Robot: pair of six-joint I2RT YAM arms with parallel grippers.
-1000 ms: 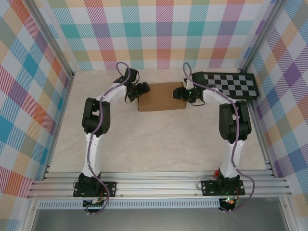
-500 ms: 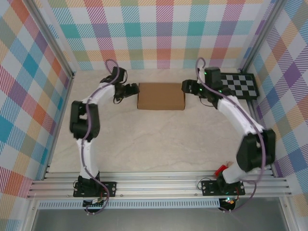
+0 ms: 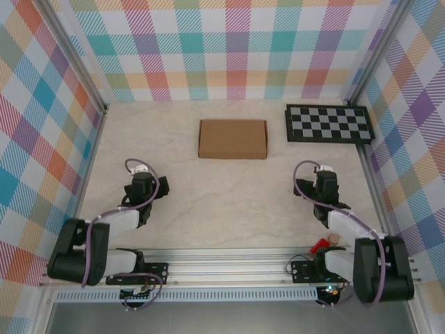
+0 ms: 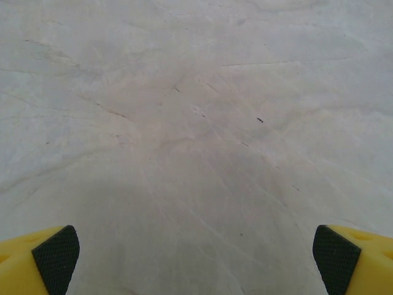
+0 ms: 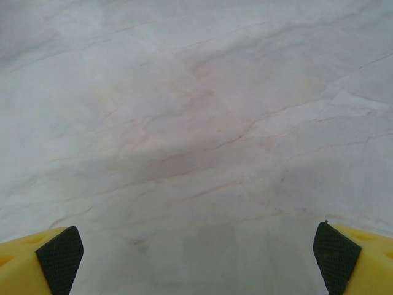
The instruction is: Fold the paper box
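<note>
The left arm's yellow plastic fingers (image 4: 18, 270) with black pads (image 4: 56, 261) were cut off by the bottom corners of the left wrist view, and the right arm's matching fingers (image 5: 21, 264) likewise in the right wrist view. From above, the plain brown cardboard box (image 3: 232, 139) was too small to show flaps or slits, and a small red object (image 3: 320, 245) by the right arm's base was partly hidden, unidentifiable.
</note>
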